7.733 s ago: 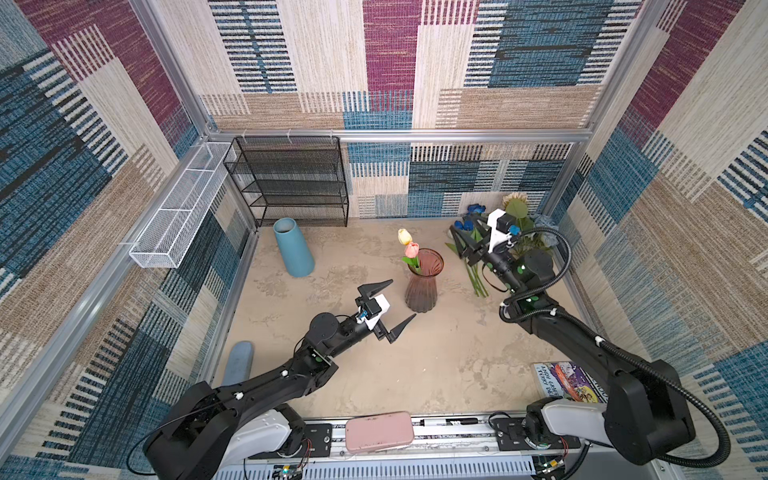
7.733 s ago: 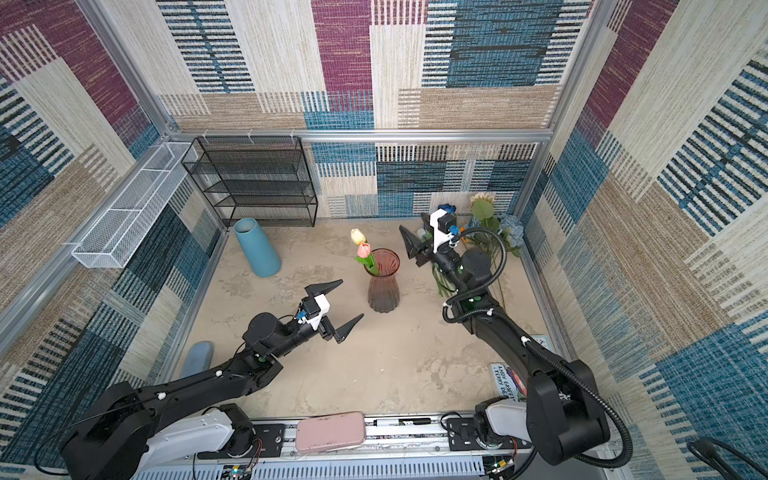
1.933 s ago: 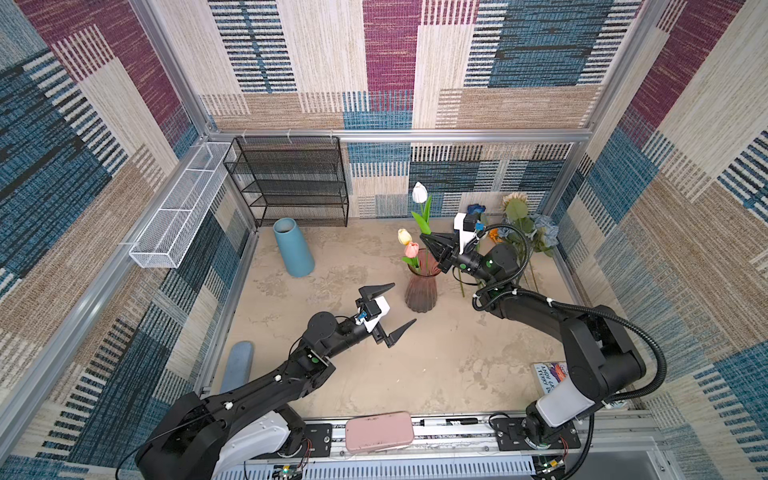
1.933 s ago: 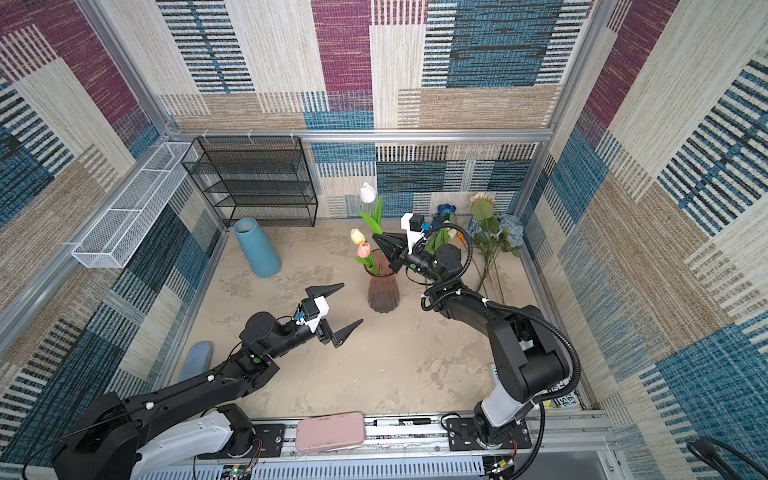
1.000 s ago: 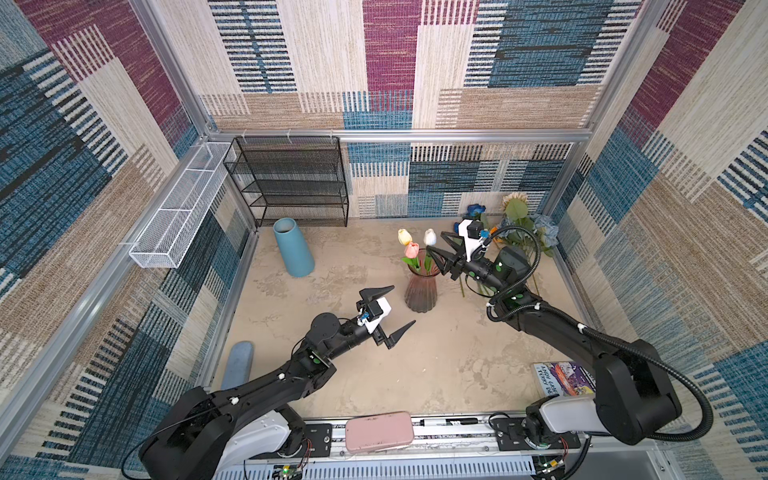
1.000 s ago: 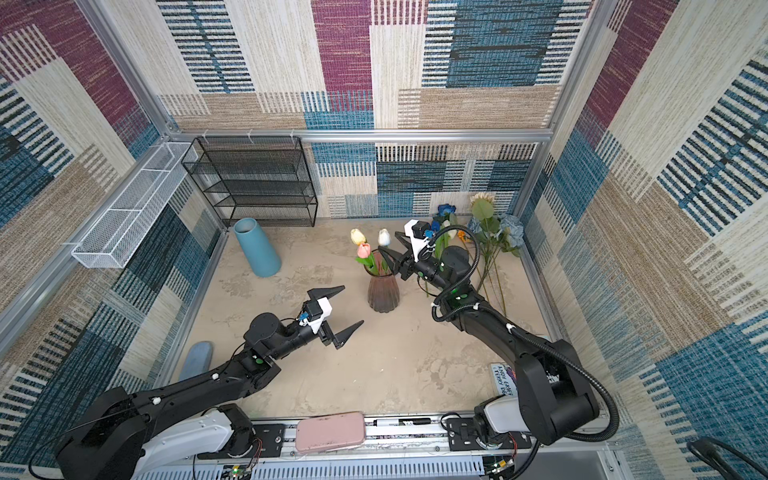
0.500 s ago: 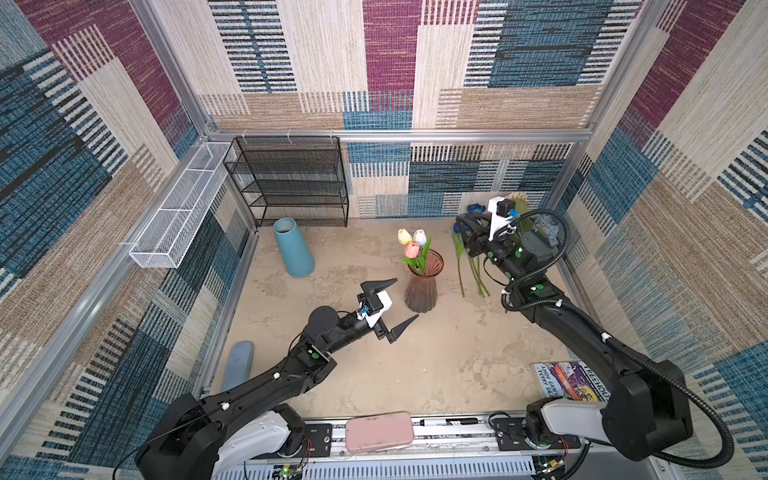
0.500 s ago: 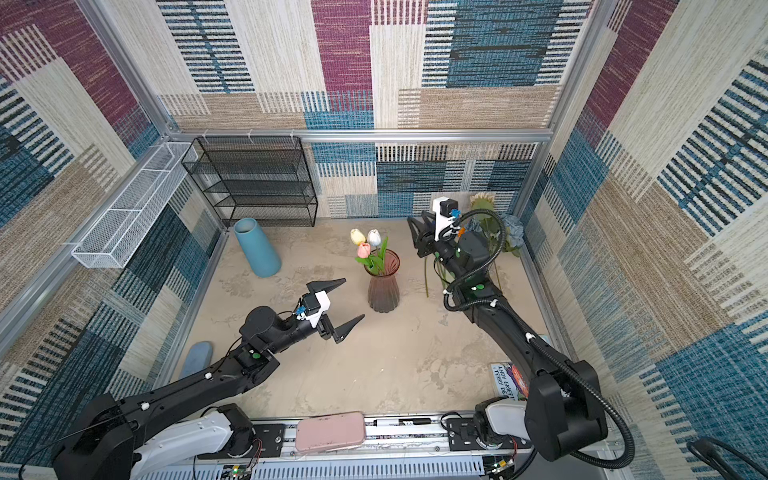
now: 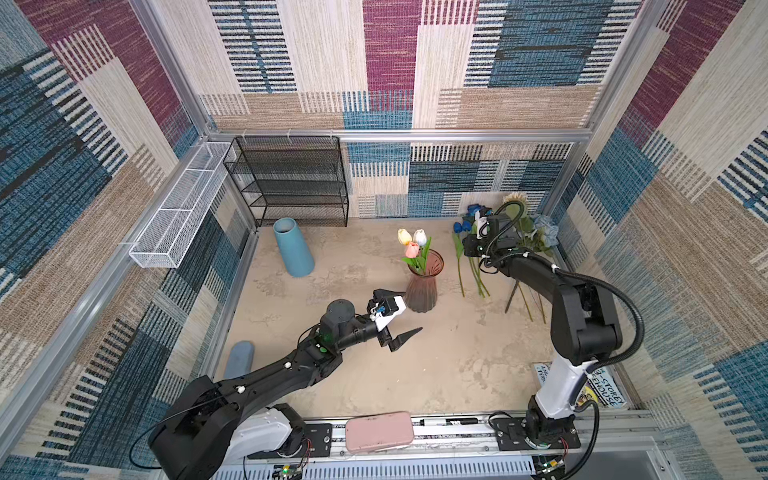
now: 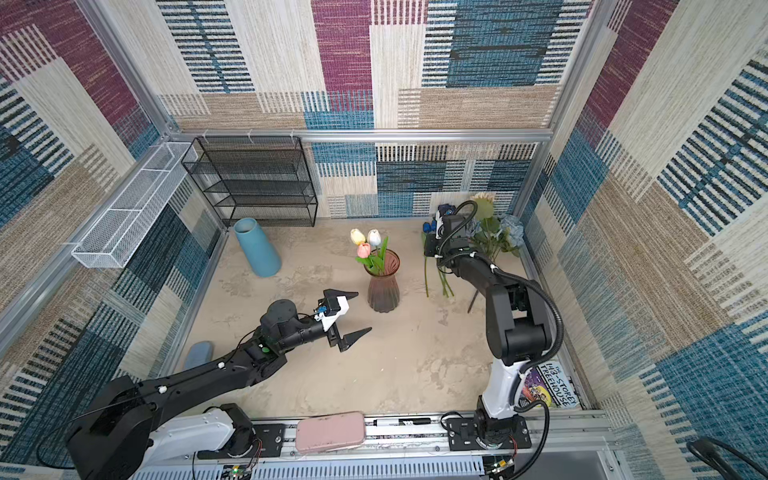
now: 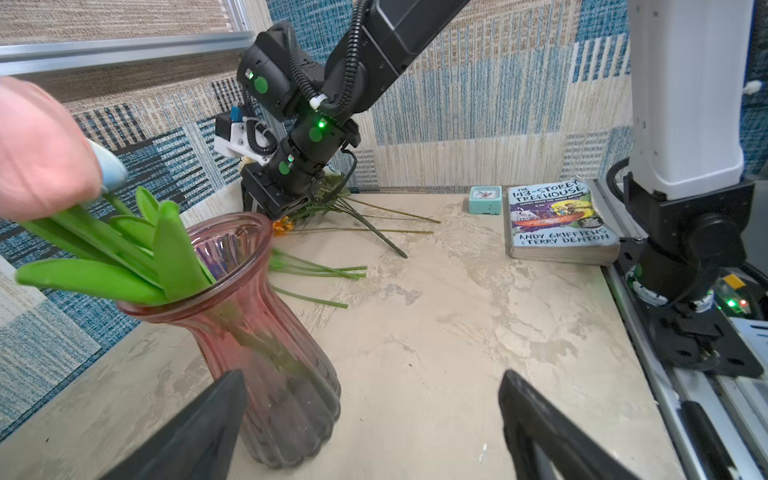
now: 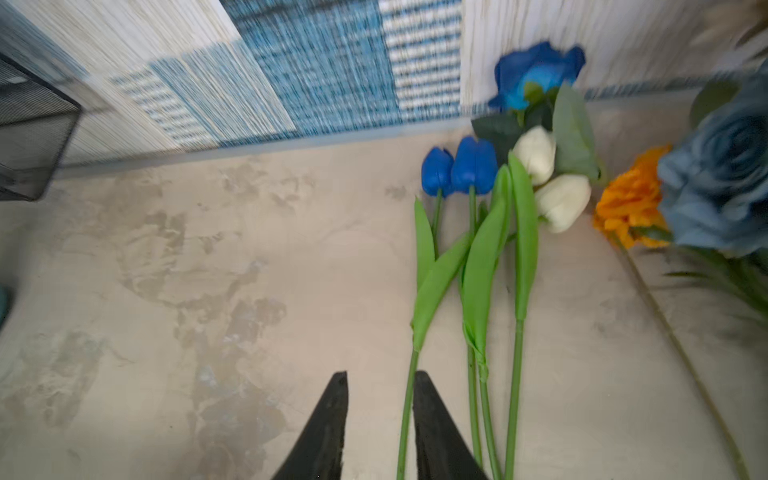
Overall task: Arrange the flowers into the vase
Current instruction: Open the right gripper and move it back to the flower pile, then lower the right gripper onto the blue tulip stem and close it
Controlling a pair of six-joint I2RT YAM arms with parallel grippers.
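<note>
The beige tabletop (image 9: 457,365) is carrying everything. A black mesh shelf (image 9: 291,183) is standing against the back wall, and a light-blue vase (image 9: 293,249) is standing upright near it. The pink glass vase (image 9: 422,286) is standing mid-table, holding a cream tulip (image 9: 404,237), a white tulip (image 9: 419,237) and a pink tulip (image 9: 412,250). A paperback book (image 11: 557,220) is lying by the right arm's base.

The left gripper (image 9: 411,311) is hovering just beside the pink vase's upper part, its jaws spread wide and holding nothing. The right gripper (image 12: 380,374) is hanging over the loose flowers near the back right corner, its jaws only narrowly apart. One blue tulip's stem is showing in the gap, but whether it is being touched cannot be told.

The blue tulips (image 12: 473,166), white tulips (image 12: 536,153), blue rose (image 12: 536,70), dusty-blue rose (image 12: 723,174) and orange pompom bloom (image 12: 627,199) are lying there on the table. A small teal clock (image 11: 485,199) is sitting beside the book.
</note>
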